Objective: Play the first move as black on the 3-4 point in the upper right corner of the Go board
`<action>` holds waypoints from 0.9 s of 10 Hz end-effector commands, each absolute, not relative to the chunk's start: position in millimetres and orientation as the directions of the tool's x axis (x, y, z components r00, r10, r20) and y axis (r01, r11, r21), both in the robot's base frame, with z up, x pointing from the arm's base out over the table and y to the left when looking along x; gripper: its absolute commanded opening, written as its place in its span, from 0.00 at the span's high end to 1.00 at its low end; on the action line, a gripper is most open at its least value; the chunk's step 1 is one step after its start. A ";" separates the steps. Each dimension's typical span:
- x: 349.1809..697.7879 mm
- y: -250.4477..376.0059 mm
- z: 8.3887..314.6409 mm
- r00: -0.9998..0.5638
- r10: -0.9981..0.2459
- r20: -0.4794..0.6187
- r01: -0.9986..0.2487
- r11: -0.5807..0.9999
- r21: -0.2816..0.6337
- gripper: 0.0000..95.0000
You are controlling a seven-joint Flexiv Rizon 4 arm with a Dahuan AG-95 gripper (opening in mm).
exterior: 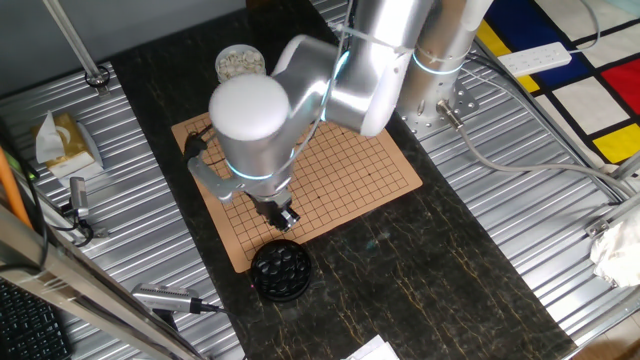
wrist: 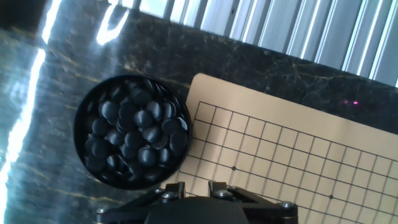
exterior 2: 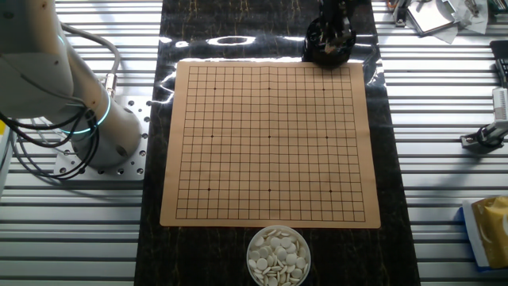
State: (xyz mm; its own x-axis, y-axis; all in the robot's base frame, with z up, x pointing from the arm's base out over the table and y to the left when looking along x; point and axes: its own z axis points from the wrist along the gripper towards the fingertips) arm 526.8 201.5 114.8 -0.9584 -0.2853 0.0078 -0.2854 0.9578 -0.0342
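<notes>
- One fixed view: the arm leans over the Go board (exterior: 330, 170), and the gripper (exterior: 283, 217) hangs at the board's near edge, just beside the black bowl (exterior: 280, 269). The board has no stones on it, so I think the step in hand is fetching a black stone. I cannot tell here if the gripper is spread or pressed together
- A second bowl of white stones (exterior: 240, 63) sits past the far side of the board, well apart from the gripper. A tissue box (exterior: 62, 142) lies off to the left on the metal surface (exterior: 150, 170)
- The other fixed view: the board fills the middle and every crossing is bare. The gripper shows as a dark shape at the top, over the black bowl (exterior 2: 328, 49). The white stones (exterior 2: 278, 254) fill their bowl at the bottom
- Hand view: the black bowl is full of shiny black stones (wrist: 134, 130), piled close together. The board's corner lies just right of it. Both fingertips show at the bottom, with a small gap between them, but I cannot tell if they hold a stone
- Next move, I think: reach into the bowl, pinch one stone, and carry it to the 3-4 point. That crossing has no mark, so the lines must be counted with care
</notes>
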 end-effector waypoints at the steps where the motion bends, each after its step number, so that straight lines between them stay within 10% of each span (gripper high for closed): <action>1: 532.3 206.1 110.8 -0.956 -0.292 0.009 -0.292 0.956 -0.013 0.80; 9: 545.6 207.9 91.9 -0.974 -0.225 -0.007 -0.225 0.974 0.028 0.80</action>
State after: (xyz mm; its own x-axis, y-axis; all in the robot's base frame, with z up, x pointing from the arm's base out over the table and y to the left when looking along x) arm 544.3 207.7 93.1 -0.9739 -0.2267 -0.0070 -0.2268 0.9735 0.0296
